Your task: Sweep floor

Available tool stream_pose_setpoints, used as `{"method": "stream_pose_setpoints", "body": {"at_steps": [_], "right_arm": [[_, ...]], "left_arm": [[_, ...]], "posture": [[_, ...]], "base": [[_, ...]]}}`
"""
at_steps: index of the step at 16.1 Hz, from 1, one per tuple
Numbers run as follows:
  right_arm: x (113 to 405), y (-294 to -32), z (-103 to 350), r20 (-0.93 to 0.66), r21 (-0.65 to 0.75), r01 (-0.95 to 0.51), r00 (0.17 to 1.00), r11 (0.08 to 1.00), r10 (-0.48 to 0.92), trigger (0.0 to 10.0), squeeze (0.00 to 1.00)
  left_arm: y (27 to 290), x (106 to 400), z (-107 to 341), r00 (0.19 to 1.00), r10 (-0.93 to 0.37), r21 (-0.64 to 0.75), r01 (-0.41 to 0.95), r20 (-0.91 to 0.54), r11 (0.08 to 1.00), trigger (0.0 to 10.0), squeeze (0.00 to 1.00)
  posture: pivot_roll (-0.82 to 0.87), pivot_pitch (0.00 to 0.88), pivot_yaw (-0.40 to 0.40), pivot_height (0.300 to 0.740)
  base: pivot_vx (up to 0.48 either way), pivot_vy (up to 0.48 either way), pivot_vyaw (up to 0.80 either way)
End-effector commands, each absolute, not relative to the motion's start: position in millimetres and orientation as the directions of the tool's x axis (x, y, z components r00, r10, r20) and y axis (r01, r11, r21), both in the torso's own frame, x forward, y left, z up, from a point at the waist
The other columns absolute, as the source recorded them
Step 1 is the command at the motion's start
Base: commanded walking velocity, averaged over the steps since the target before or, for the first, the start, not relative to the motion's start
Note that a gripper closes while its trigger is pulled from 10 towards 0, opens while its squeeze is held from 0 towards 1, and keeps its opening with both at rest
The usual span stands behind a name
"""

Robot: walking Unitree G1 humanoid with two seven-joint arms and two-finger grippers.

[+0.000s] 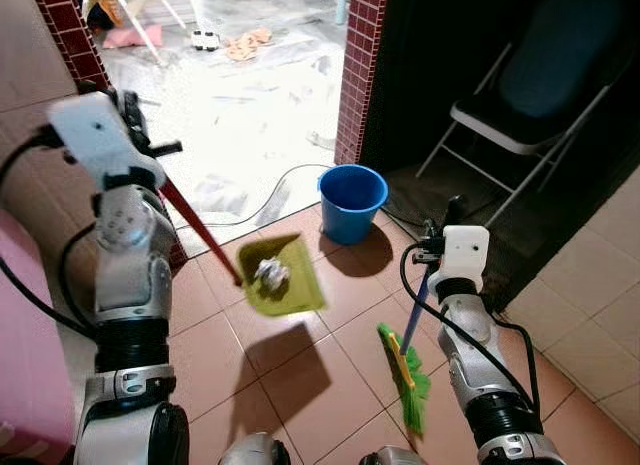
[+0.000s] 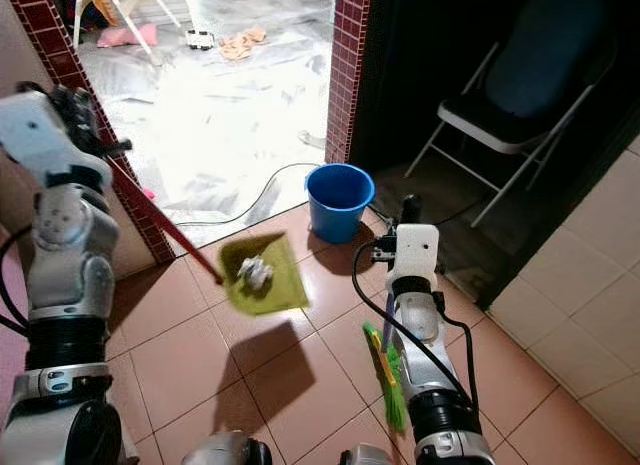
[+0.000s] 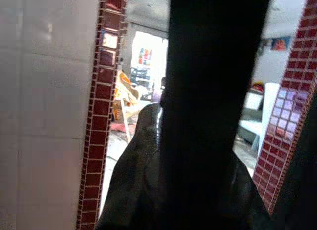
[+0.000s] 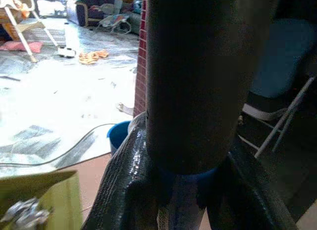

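Above the terracotta floor tiles (image 1: pixel 330 385), a green dustpan (image 1: pixel 283 275) hangs in the air with a crumpled wad of paper (image 1: pixel 270 274) in it, its red handle (image 1: pixel 200 230) grasped by the left tool (image 1: pixel 150 150). Beside it, the right tool (image 1: pixel 432 255) is clenched on a green broom (image 1: pixel 408 370) with bristles on the floor. Just beyond stands a blue bucket (image 1: pixel 352 201), with a folding chair (image 1: pixel 530 105) in the dark corner.

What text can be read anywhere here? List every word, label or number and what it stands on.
None can be read.
Blue bucket: no label visible.
Green dustpan: no marking visible.
Colourful posters on the far wall, seen in the left wrist view: too blurred to read.
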State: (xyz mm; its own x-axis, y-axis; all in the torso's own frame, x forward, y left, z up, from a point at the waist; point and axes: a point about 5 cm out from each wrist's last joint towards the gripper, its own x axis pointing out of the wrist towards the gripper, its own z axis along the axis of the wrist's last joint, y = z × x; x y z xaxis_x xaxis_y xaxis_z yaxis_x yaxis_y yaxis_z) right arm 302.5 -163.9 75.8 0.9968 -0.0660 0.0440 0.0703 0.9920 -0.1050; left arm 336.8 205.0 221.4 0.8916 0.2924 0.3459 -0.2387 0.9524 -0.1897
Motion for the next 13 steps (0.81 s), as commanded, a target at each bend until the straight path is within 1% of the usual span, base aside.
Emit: {"method": "stream_pose_setpoints", "body": {"at_steps": [1, 2, 5, 7, 11, 13], "right_arm": [[302.4, -163.4, 80.4, 0.058, -0.112, 0.057, 0.997, 0.992, -0.051, 10.0, 0.00], [302.2, -162.2, 79.5, 0.050, -0.113, 0.050, 0.998, 0.992, -0.044, 10.0, 0.00], [301.0, -157.4, 78.1, 0.037, -0.104, 0.009, 0.999, 0.994, -0.005, 10.0, 0.00], [300.1, -153.9, 78.0, 0.039, -0.097, -0.017, 0.999, 0.995, 0.021, 10.0, 0.00], [297.6, -152.7, 74.7, 0.015, -0.103, -0.020, 1.000, 0.994, 0.021, 10.0, 0.00], [296.1, -154.4, 72.4, 0.003, -0.122, -0.020, 1.000, 0.992, 0.021, 10.0, 0.00]], "left_arm": [[206.9, 338.5, 239.9, 0.867, 0.327, -0.272, -0.234, 0.376, 0.933, 10.0, 0.00], [210.2, 340.3, 242.1, 0.862, 0.360, -0.332, -0.243, 0.357, 0.911, 10.0, 0.00], [213.8, 342.9, 244.8, 0.858, 0.403, -0.419, -0.253, 0.319, 0.872, 10.0, 0.00], [211.9, 343.3, 248.4, 0.858, 0.393, -0.420, -0.240, 0.331, 0.875, 10.0, 0.00], [211.4, 342.6, 250.8, 0.860, 0.390, -0.424, -0.235, 0.329, 0.875, 10.0, 0.00], [212.3, 343.2, 253.5, 0.859, 0.391, -0.429, -0.233, 0.331, 0.873, 10.0, 0.00]], "posture": [[0.02, 0.000, 0.008, 0.740], [0.01, 0.000, 0.003, 0.740], [0.01, 0.000, 0.003, 0.740], [0.01, 0.000, 0.005, 0.740], [0.01, 0.000, 0.007, 0.740], [0.01, 0.000, 0.007, 0.740]], "base": [[0.000, 0.000, 0.00], [0.000, 0.000, 0.00], [0.000, 0.000, 0.00], [0.319, 0.000, 0.00], [0.350, 0.000, -0.73], [0.369, 0.000, 0.00]]}}
